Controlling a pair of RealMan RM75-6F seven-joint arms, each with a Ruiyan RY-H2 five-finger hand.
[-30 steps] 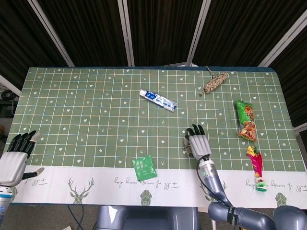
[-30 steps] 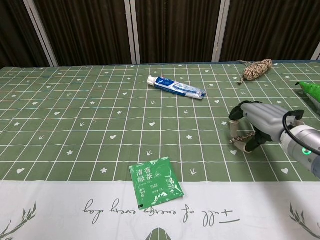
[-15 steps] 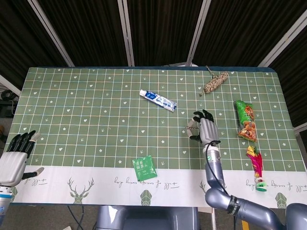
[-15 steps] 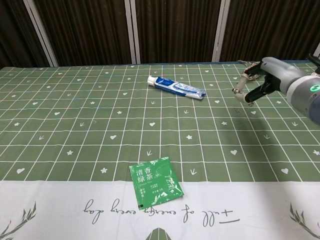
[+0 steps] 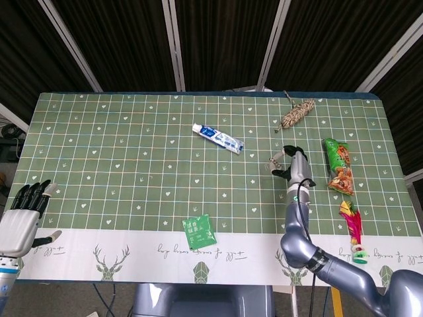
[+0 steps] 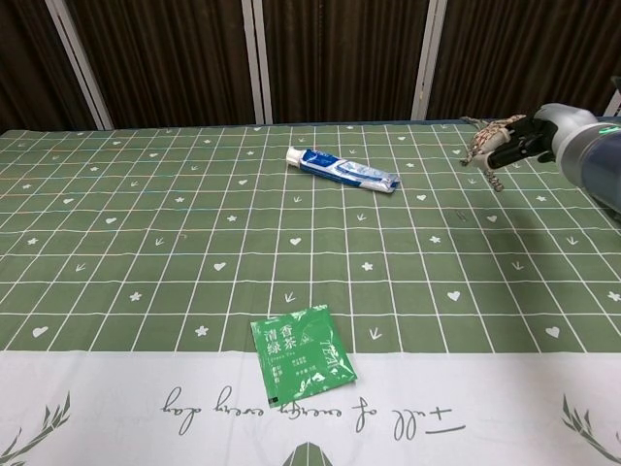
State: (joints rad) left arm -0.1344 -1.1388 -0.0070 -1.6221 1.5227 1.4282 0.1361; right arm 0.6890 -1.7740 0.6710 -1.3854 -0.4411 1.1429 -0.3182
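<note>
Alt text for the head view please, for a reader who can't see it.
The right hand, raised over the right part of a green patterned table, holds a small pale chain-like object. The left hand hovers over the table's near left edge, holding nothing. Also on the table: a toothpaste tube, a green tea sachet, a rope bundle, a snack bag and a feathered shuttlecock.

Green sachet [image 6: 301,363], Chinese "清香绿茶"

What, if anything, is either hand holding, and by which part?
The right hand pinches a small pale chain-like piece by its upper end, the rest dangling above the table. The left hand holds nothing.
</note>
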